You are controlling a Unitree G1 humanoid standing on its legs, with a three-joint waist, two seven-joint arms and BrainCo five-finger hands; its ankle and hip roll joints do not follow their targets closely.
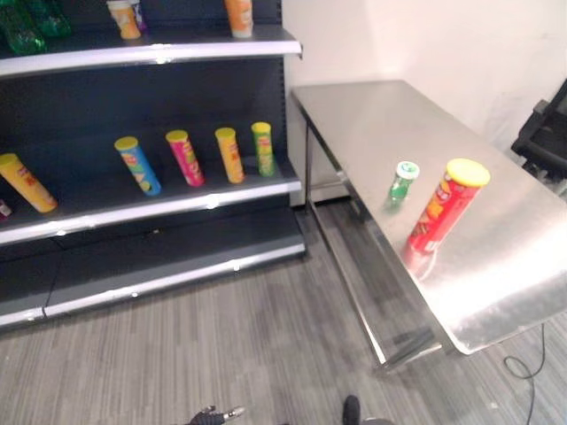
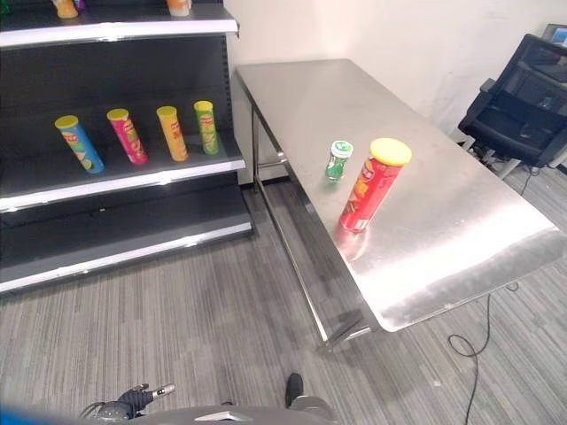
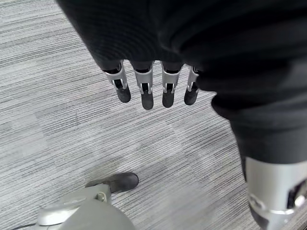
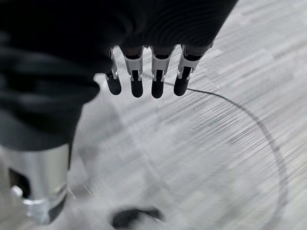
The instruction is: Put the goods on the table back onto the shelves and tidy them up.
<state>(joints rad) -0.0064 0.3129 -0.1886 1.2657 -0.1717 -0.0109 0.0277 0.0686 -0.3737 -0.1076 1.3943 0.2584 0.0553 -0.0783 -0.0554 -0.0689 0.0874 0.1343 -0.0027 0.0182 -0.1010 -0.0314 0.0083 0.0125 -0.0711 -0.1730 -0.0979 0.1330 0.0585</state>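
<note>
With both the left robot hand [image 3: 148, 88] and right robot hand [image 4: 144, 76] hanging released over the floor, nothing is picked yet: the red can [image 2: 374, 184] and small green bottle [image 2: 337, 160] stand on the tabletop [image 2: 461, 230], so approaching and grasping one for the shelves [image 1: 177, 199] seems next.

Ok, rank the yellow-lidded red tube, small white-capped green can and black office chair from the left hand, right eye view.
From the left hand:
1. Red tube, on the table, nearer side.
2. Green can, just behind it.
3. Black office chair, far right past the table.
</note>
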